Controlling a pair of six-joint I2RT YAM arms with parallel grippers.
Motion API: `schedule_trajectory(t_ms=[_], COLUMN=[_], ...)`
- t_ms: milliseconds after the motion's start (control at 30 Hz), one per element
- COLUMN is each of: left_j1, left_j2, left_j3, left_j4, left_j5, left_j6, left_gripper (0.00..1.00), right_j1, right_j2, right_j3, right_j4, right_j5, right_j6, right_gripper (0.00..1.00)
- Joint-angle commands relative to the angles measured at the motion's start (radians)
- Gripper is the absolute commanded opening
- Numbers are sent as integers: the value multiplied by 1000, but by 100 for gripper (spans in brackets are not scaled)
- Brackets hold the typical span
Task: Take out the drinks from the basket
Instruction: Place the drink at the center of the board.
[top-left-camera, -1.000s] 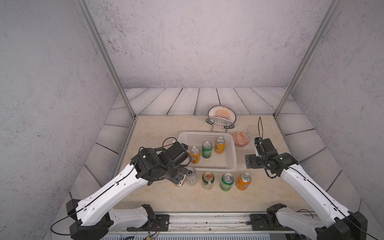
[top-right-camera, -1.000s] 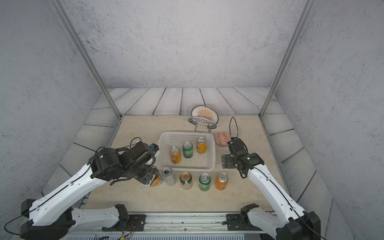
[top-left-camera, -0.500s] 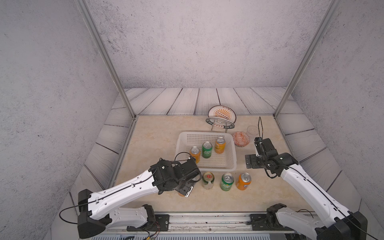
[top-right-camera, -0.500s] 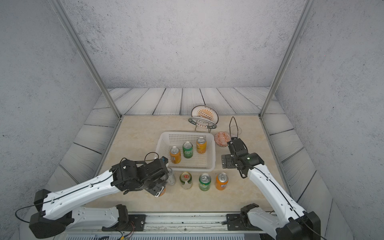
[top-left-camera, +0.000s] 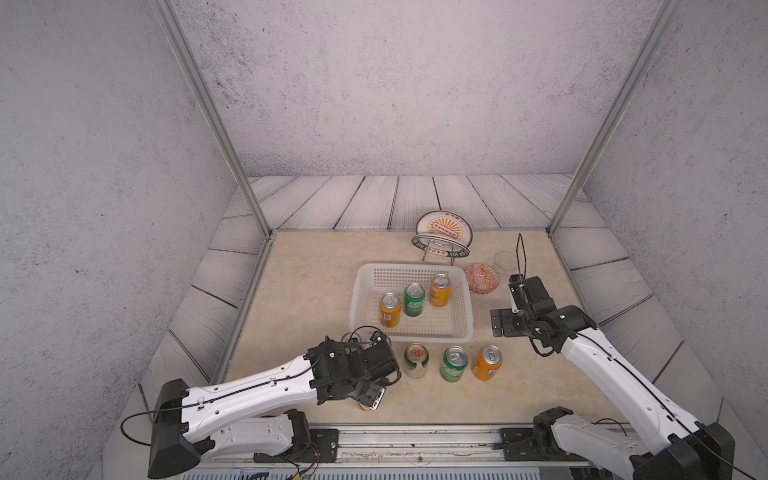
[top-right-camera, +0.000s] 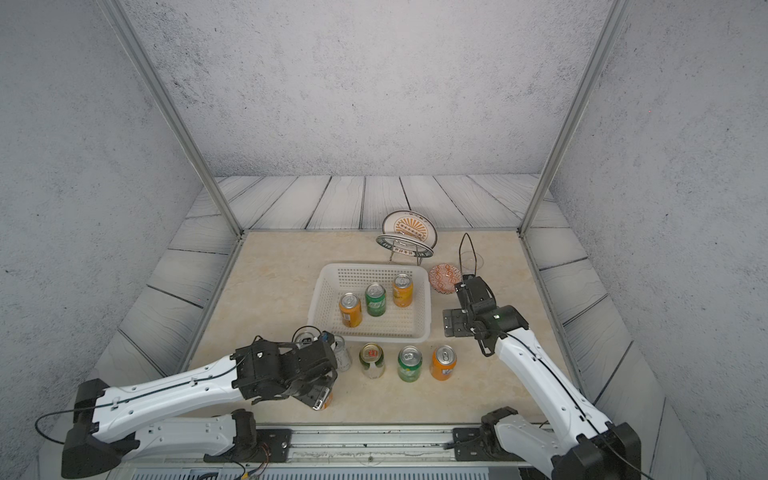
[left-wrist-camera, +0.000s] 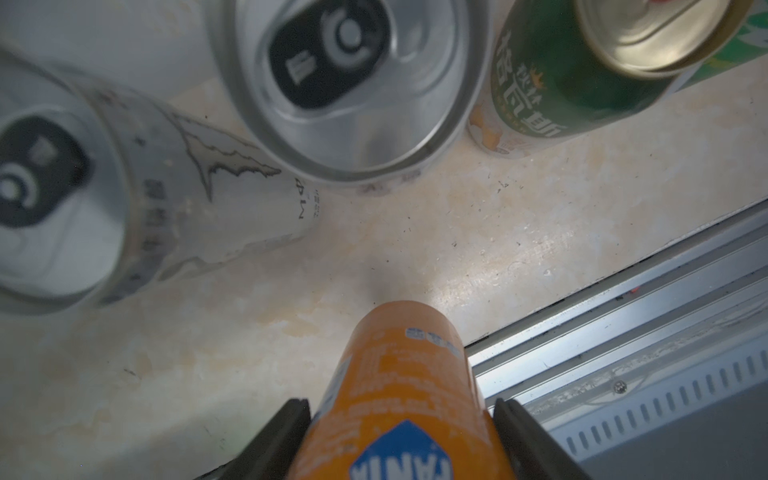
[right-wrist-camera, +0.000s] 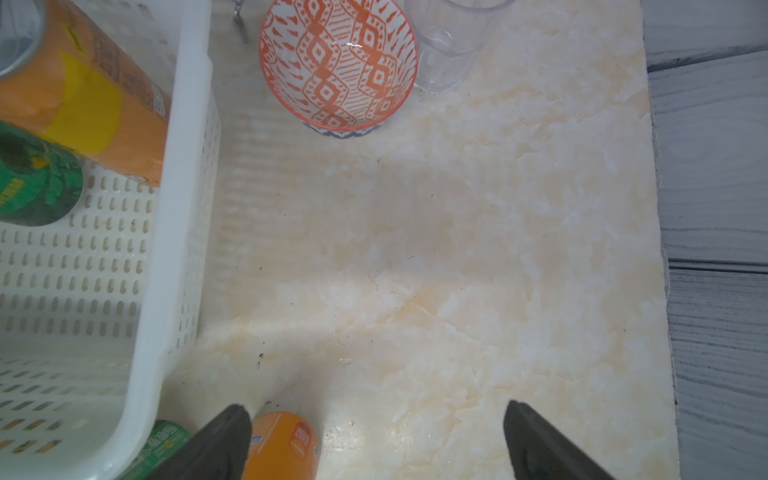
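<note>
Our left jaws are clenched on an orange can (left-wrist-camera: 399, 395), held low over the counter (top-left-camera: 307, 286) at its front edge near the two silver cans (left-wrist-camera: 345, 83), which we judge is to join the drinks already out. Our right jaws hang spread and empty beside the basket (top-left-camera: 411, 335), where three cans (top-left-camera: 414, 299) wait.

Your left arm (top-left-camera: 249, 390) and right arm (top-left-camera: 602, 365) are glossy white shells dotted with small dark screw holes, linked by chunky black joints, with thin black cables along them. The left gripper (left-wrist-camera: 399, 415) and right gripper (right-wrist-camera: 376, 419) end in matte black jaws. A tiny green light (top-right-camera: 496, 316) shows on the right wrist housing.
</note>
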Motion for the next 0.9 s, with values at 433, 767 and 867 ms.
schedule_trajectory(t_ms=[433, 767, 867], left_j1=[-12, -14, -14], left_j2=[-12, 7, 18], left_j3=[-122, -152, -155], left_j4=[98, 130, 143], left_j5=[-1, -11, -12], left_j6=[-78, -77, -75], left_gripper=[60, 63, 65], right_j1=[-6, -9, -9], right_j2=[12, 16, 18], right_j3=[-3, -2, -1], right_j4=[-7, -7, -8], right_j5=[11, 10, 8], right_j6=[-5, -6, -6], right_gripper=[100, 99, 100])
